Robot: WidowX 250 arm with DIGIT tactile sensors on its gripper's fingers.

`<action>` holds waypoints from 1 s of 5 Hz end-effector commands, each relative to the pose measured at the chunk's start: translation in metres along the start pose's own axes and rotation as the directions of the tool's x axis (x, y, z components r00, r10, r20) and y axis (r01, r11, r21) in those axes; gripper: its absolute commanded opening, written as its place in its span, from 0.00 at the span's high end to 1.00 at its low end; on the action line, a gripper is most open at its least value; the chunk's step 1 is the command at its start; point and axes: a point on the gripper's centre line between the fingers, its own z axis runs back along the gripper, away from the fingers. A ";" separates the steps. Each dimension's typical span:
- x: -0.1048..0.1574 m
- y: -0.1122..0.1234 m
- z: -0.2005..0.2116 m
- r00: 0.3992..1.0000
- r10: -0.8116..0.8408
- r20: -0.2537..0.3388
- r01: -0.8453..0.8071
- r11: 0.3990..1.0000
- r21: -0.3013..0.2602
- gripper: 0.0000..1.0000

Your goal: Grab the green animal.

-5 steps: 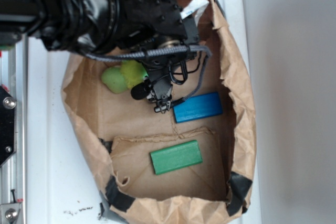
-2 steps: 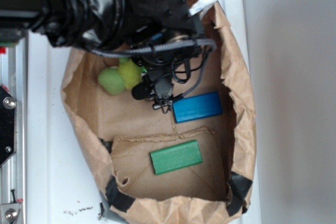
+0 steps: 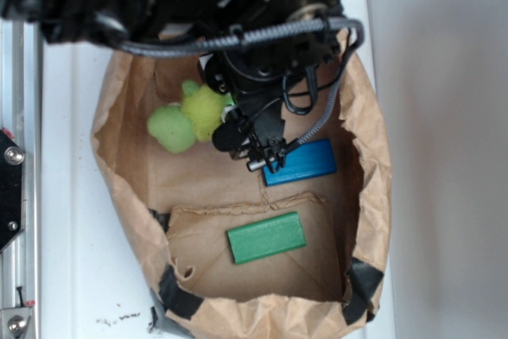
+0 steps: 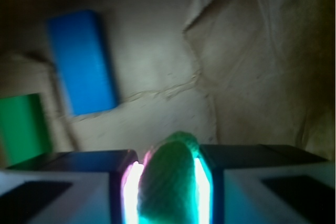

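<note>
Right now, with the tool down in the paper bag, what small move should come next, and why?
Probably a straight lift with the tool shut. The wrist view shows a fuzzy green part of the green animal pinched in it, and the paper bag has walls standing all around, so rising vertically seems safest.
</note>
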 end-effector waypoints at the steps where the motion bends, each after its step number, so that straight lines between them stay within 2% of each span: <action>1: -0.029 -0.012 0.062 0.982 -0.049 0.183 0.053 0.998 -0.019 1.00; 3: -0.024 -0.032 0.084 0.975 -0.079 0.206 0.088 0.995 -0.035 1.00; 5: -0.022 -0.043 0.108 0.941 -0.222 0.255 0.231 0.973 -0.004 1.00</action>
